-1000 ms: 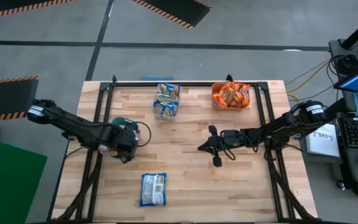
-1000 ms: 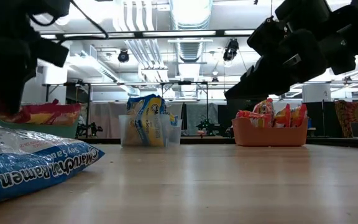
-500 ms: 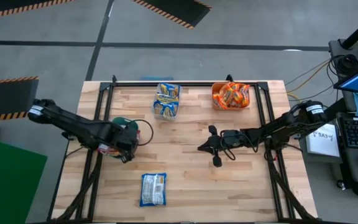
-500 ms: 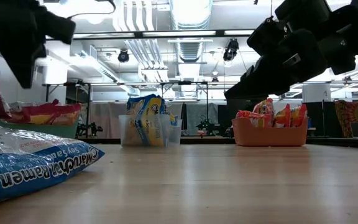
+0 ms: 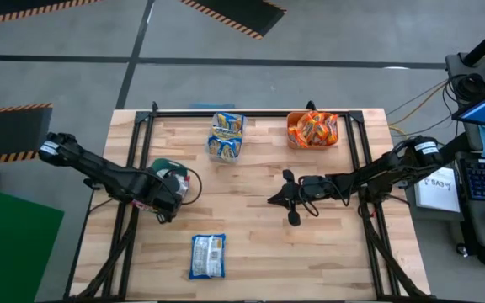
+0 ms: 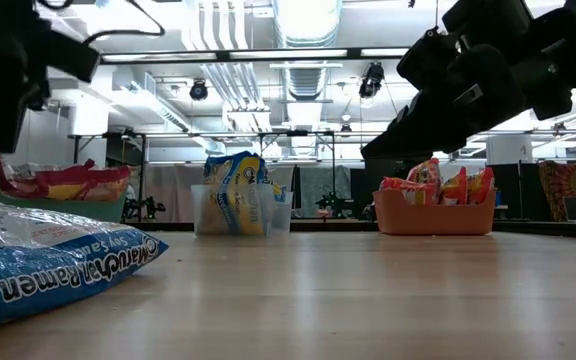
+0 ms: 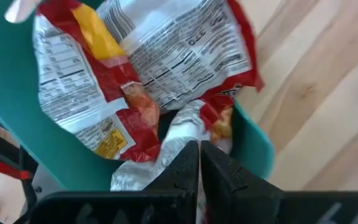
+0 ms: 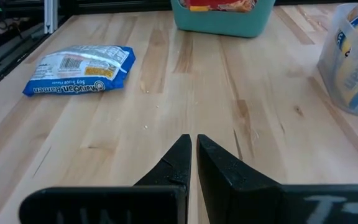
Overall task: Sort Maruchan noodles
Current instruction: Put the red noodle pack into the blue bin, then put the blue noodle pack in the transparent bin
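Note:
Several red-and-white Maruchan packets (image 7: pixel 166 56) lie heaped in the teal bin (image 7: pixel 17 93) near the table's left edge. My left gripper (image 7: pixel 199 149) is shut and hangs just above them (image 5: pixel 163 209); no packet sits between its fingers. One blue-and-white packet (image 5: pixel 207 255) lies flat on the wood near the near edge, also shown in the right wrist view (image 8: pixel 79 70). My right gripper (image 5: pixel 273 199) is shut and hovers over the middle of the table (image 8: pixel 193 143), holding nothing.
A clear bin (image 5: pixel 226 135) with blue-and-yellow packets and an orange bin (image 5: pixel 312 129) with orange-red packets stand along the far edge. Bare wood lies between the right gripper and the blue packet. Black frame rails (image 5: pixel 141 143) run along the table's left, right and far sides.
My left gripper has risen from down by the teal bin to above it, then shifted a little toward the table's left edge. The right arm and the loose blue packet have stayed where they were.

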You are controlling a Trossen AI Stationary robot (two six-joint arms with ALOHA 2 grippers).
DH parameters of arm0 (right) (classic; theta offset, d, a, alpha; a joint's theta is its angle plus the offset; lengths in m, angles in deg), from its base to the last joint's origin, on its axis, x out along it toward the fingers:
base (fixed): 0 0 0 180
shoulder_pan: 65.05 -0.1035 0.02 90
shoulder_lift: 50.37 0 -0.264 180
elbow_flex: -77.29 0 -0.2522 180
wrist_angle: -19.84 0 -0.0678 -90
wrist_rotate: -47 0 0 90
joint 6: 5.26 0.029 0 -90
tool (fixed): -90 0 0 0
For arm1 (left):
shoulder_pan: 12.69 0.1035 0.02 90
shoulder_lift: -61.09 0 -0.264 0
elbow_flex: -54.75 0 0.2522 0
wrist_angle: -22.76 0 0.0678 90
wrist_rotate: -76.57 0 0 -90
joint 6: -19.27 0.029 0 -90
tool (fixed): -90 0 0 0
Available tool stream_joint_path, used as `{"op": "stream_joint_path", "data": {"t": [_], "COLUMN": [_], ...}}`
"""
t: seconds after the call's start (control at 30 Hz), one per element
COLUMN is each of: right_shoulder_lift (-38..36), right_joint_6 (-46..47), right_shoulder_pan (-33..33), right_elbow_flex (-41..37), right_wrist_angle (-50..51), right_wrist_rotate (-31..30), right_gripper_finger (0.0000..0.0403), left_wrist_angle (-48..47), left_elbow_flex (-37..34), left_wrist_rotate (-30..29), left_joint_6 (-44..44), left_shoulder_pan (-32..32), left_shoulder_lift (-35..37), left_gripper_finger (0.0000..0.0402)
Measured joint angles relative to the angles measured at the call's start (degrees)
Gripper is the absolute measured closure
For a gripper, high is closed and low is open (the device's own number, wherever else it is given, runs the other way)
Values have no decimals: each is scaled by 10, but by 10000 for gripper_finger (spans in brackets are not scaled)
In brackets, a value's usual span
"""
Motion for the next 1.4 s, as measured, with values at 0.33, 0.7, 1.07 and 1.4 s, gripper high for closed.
{"op": "stream_joint_path", "data": {"t": [0.33, 0.7, 1.07, 1.4], "right_shoulder_lift": [0, -1, -1, -1], "right_joint_6": [38, 192, 251, 252], "right_shoulder_pan": [0, -2, -53, -84], "right_elbow_flex": [5, 102, 170, 181], "right_wrist_angle": [7, 236, 369, 369], "right_wrist_rotate": [0, 42, 109, 106], "right_gripper_finger": [385, 385, 385, 385], "left_wrist_angle": [64, 375, 461, 451], "left_elbow_flex": [-22, 41, 39, 90], "left_wrist_rotate": [-79, -101, -62, -35], "left_joint_6": [19, 275, 245, 164], "left_shoulder_pan": [-1, -7, -74, -139], "left_shoulder_lift": [-1, 0, -112, -253], "left_gripper_finger": [402, 402, 402, 402]}}
